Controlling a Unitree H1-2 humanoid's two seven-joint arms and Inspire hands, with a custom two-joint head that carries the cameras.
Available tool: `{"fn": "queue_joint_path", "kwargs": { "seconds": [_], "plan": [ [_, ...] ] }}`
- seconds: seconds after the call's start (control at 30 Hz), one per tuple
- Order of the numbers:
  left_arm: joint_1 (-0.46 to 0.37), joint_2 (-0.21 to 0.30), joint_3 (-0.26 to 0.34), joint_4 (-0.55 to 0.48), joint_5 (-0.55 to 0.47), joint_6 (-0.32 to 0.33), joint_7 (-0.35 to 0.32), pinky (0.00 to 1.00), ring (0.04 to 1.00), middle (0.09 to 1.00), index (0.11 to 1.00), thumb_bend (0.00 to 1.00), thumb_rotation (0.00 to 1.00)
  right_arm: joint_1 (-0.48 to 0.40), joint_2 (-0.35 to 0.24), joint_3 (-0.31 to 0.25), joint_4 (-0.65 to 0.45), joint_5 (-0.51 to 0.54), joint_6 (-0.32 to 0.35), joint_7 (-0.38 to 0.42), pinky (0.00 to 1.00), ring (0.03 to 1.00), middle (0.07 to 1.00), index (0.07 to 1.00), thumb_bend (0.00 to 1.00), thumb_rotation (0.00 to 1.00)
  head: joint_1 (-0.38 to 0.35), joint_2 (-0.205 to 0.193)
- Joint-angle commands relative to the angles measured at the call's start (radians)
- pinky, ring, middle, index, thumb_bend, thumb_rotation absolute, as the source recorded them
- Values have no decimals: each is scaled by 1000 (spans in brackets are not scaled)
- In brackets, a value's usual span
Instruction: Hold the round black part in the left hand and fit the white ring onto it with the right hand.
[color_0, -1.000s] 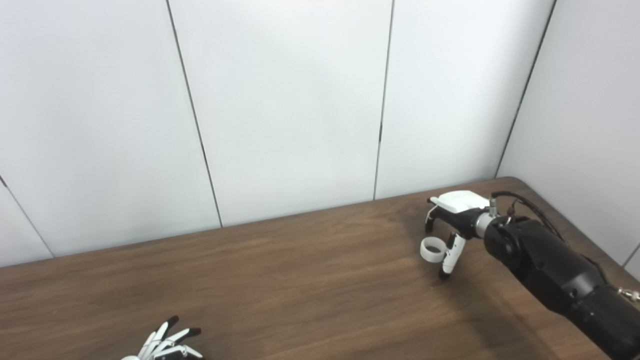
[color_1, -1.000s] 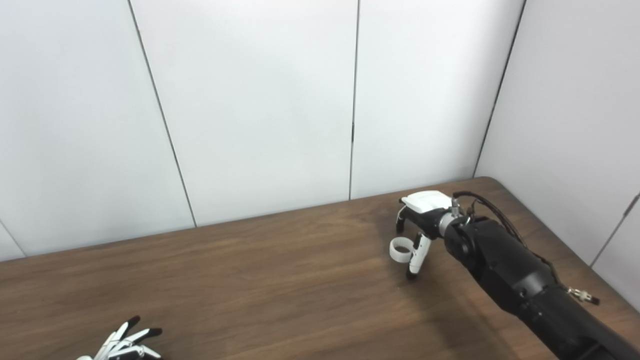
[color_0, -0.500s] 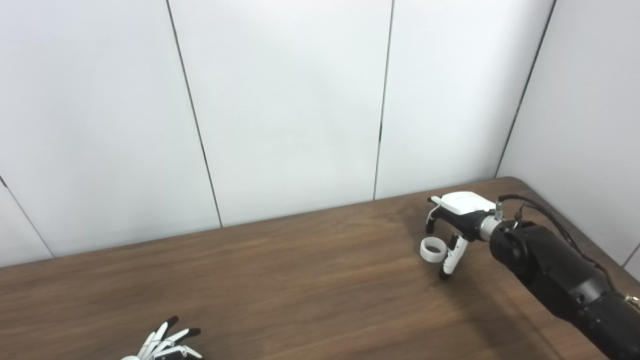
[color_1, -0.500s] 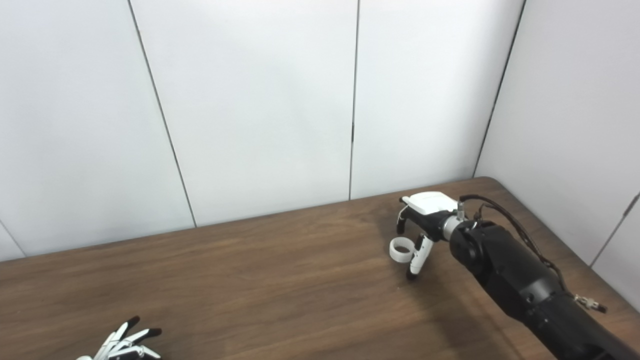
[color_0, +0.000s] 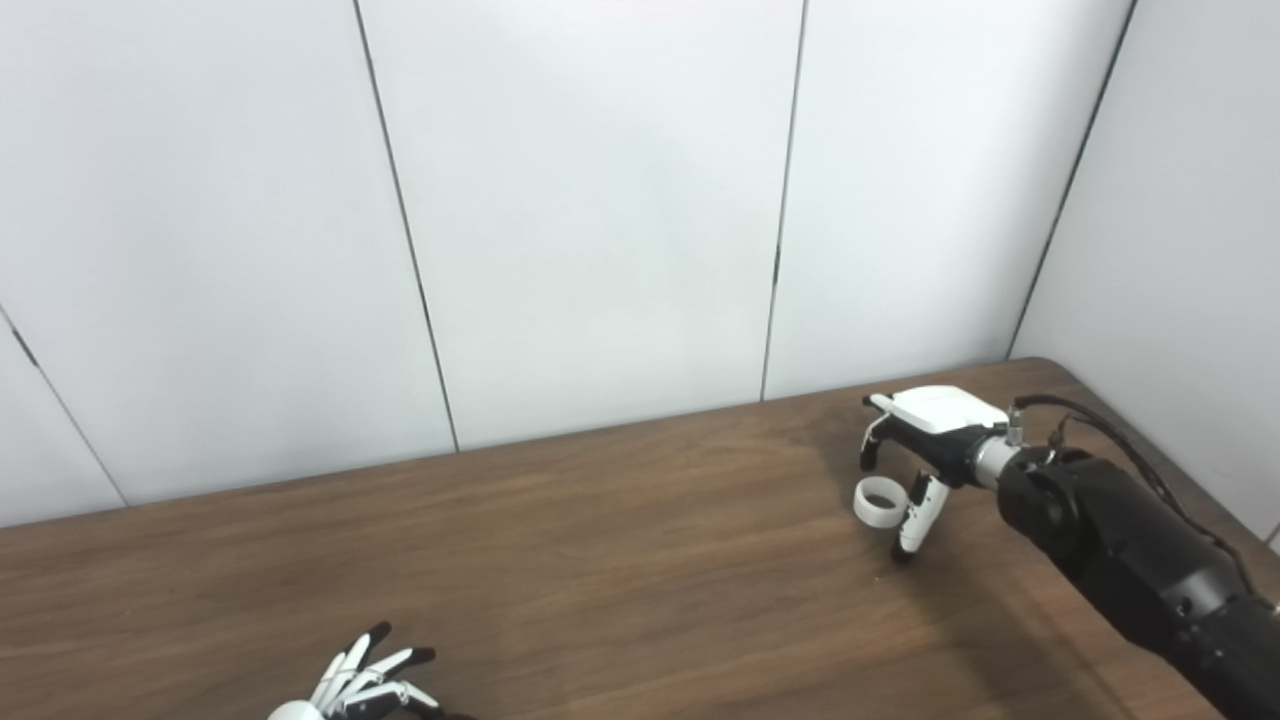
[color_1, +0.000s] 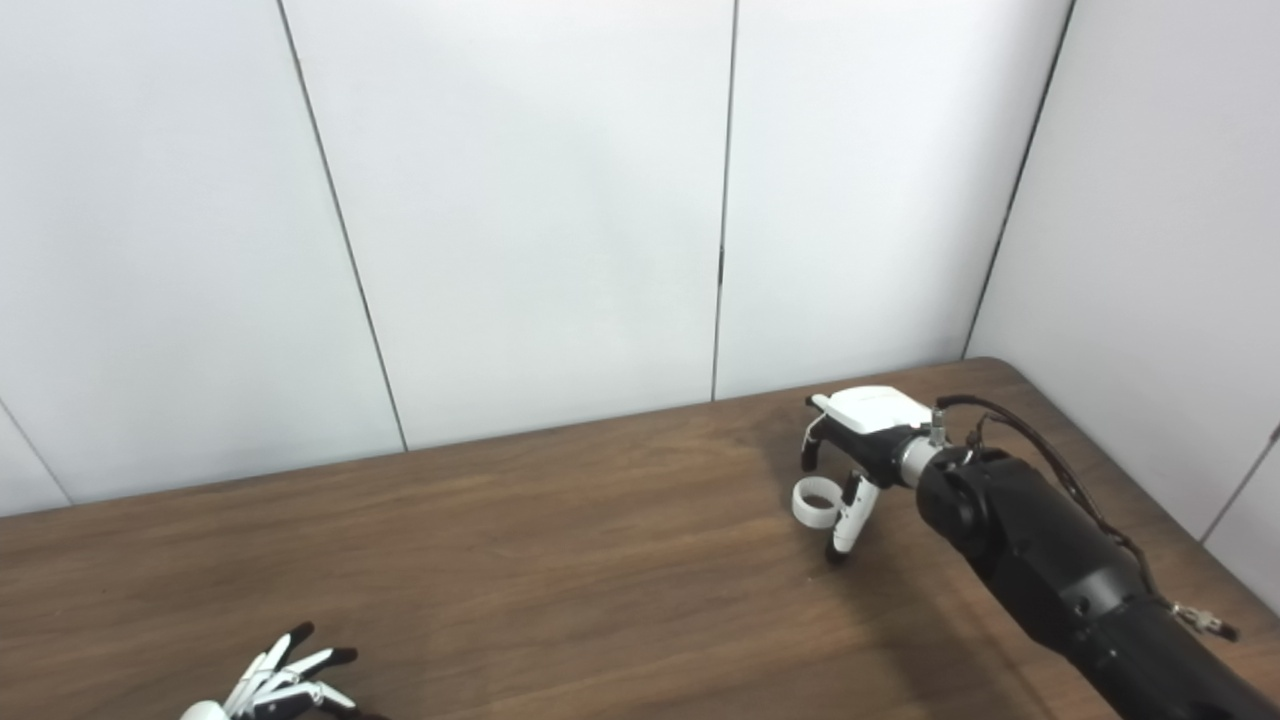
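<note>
So the white ring (color_0: 877, 501) was over on the far right of the wooden counter (color_0: 600, 560), not yet gripped by the right hand (color_0: 915, 455), which was open around it with fingers and thumb apart; couldn't tell whether it was lifted or resting on the wood. The left hand (color_0: 360, 685) sat at the bottom edge, fingers spread, holding nothing. The round black part wasn't visible anywhere. My guess: the ring's light, rigid plastic, probably a bit slick, so gripping across the wall and leaving the hole clear seemed the right way to hold it for fitting.
</note>
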Motion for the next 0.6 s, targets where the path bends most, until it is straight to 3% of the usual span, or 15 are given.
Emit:
{"fn": "queue_joint_path", "kwargs": {
  "seconds": [0.0, 0.57],
  "plan": [
    [6, -11, -9, 26, -1, -17, 25, 1000, 997, 851, 480, 518, 42, -3, -16, -3, 3, -8, -13, -9, 1000, 1000, 1000, 641, 949, 216, -1, 1],
    [5, -8, -8, 27, -3, -21, 26, 1000, 997, 850, 479, 518, 41, 0, -20, -9, -2, 7, -30, -14, 1000, 1000, 988, 568, 885, 152, -16, 3]
  ]
}}
